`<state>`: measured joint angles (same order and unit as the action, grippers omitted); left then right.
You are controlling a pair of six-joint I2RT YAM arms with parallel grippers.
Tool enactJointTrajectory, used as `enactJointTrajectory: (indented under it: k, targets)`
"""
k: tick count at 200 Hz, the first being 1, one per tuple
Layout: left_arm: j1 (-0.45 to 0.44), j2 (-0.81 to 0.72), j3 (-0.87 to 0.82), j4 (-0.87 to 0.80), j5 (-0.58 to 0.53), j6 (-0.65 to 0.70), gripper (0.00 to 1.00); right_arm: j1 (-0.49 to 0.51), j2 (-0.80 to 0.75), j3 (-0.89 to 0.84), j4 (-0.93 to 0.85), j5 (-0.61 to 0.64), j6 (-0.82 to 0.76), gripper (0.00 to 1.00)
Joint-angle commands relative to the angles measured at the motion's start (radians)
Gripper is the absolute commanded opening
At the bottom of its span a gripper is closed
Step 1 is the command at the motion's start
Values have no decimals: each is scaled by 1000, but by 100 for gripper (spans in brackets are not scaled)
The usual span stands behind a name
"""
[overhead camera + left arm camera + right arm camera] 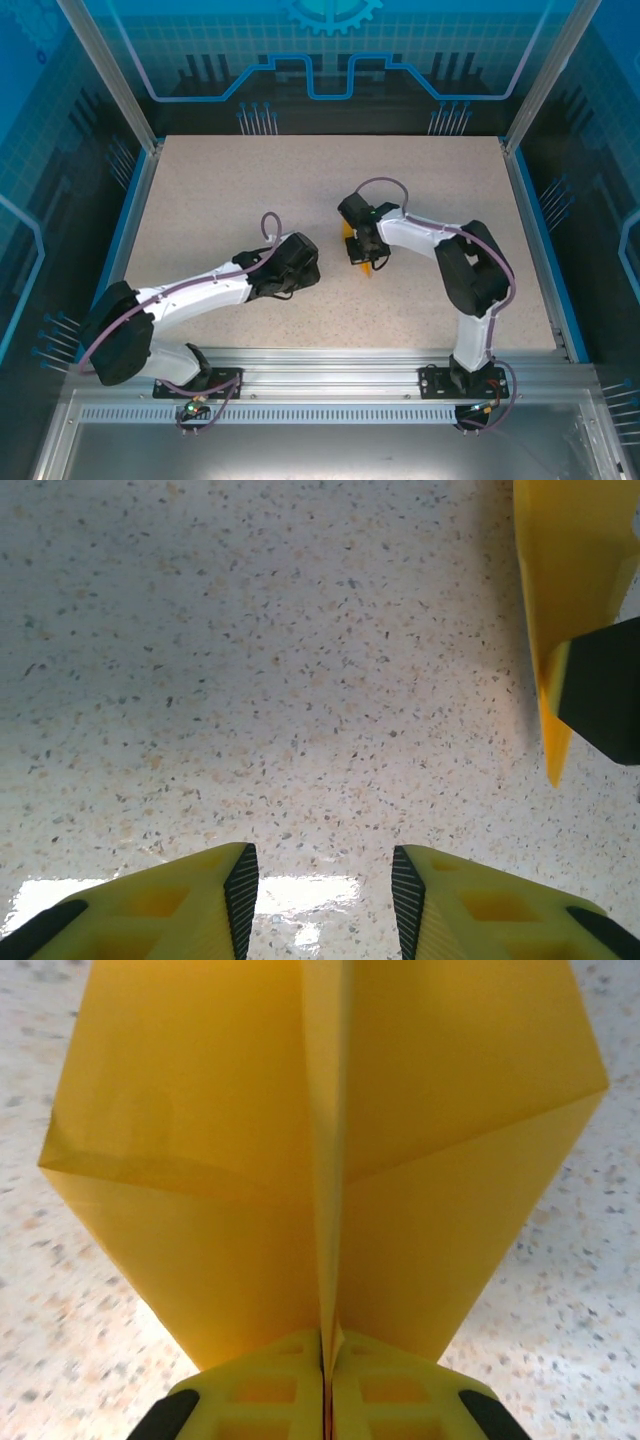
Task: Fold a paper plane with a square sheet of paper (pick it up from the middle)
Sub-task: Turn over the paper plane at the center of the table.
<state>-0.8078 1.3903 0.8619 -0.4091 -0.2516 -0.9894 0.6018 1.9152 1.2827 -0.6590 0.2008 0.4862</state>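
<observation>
Left arm: end effector sits low over the desk, near the middle, a bit left of centre. In the left wrist view the end effector has its two yellow fingers apart, with only bare speckled desk in the gap. It grips nothing and touches nothing. A glare patch lies on the desk just ahead of the fingertips.

The paper plane is at the far right edge of that same view, well clear of the left fingers. It hangs point-down, the tip close to the desk. A black block overlaps its lower right side; which part that is cannot be told.

Right arm: it reaches in toward the centre. Its end effector is just right of the left one, a clear gap between them. Orange paper plane pokes out from under it at the near side.

Right wrist view: end effector is closed tight on the paper plane, fingers pressed together on the centre crease. The crease runs straight up from the clamp. One wing spreads left and one right, each with a diagonal fold line. The paper looks smooth, with sharp edges and no tears in sight.
</observation>
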Motion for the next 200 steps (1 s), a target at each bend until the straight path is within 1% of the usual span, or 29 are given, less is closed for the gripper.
enactJointTrajectory:
  k: [1,18,65,105,135,144,159,200]
  targets:
    - [7,-37,-23,-8,-28,-14,44,13,33,68,-46,25,40,10]
    - [9,-45,-36,-9,-28,-15,44,13,67,96,-62,25,39,14]
    - [10,-54,-51,-2,-24,-17,44,13,126,124,-65,11,39,17]
    - [10,-53,-55,-1,-22,-17,44,11,181,136,-69,-14,31,18]
    - [10,-53,-54,0,-18,-20,44,10,217,114,-60,-28,44,19]
    - [10,-54,-56,0,-18,-23,44,10,216,100,-45,-37,52,18]
    - [10,-58,-57,-1,-17,-25,44,0,209,91,-30,-71,65,11]
    - [10,-75,-61,-7,-17,-30,44,-29,136,147,-47,-71,102,10]
